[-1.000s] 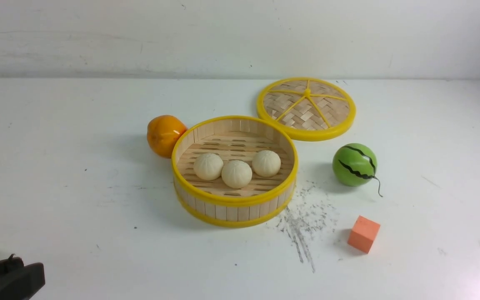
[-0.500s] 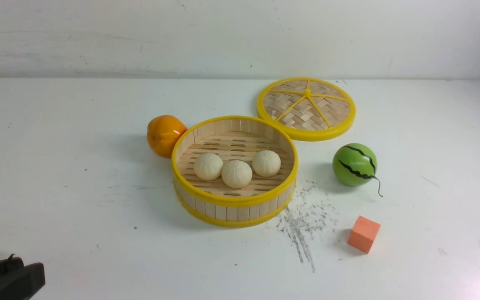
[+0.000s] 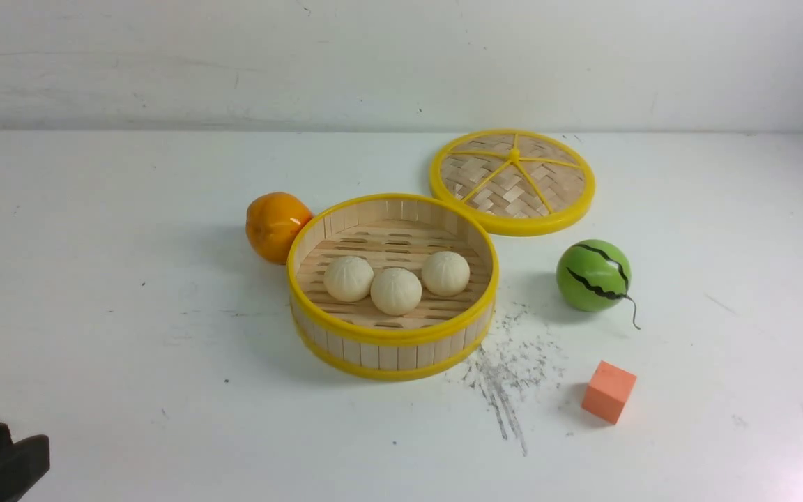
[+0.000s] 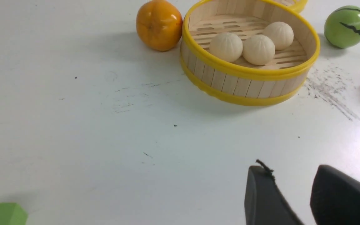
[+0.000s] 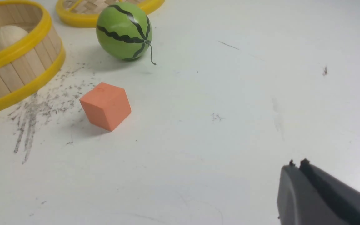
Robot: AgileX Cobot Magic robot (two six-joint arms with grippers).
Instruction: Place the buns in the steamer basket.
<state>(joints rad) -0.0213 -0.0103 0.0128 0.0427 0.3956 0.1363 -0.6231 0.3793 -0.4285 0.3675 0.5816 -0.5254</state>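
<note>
Bamboo basket (image 3: 392,341) holds all three buns (image 3: 396,291). My left gripper (image 4: 295,187) is part open and empty; my right gripper (image 5: 297,175) is closed and empty. I judge a careless sweep could tip the basket.

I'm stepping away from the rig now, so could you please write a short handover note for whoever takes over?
Left end effector: open, empty, well above the table's near left corner.
Right end effector: shut, empty, away from the objects.
Things: all three buns sit side by side on the slatted floor of the steamer basket.
Lid lies flat just behind the basket.
Done: every bun is in the basket.
Left: nothing for the buns; neither arm is over the basket.
</note>
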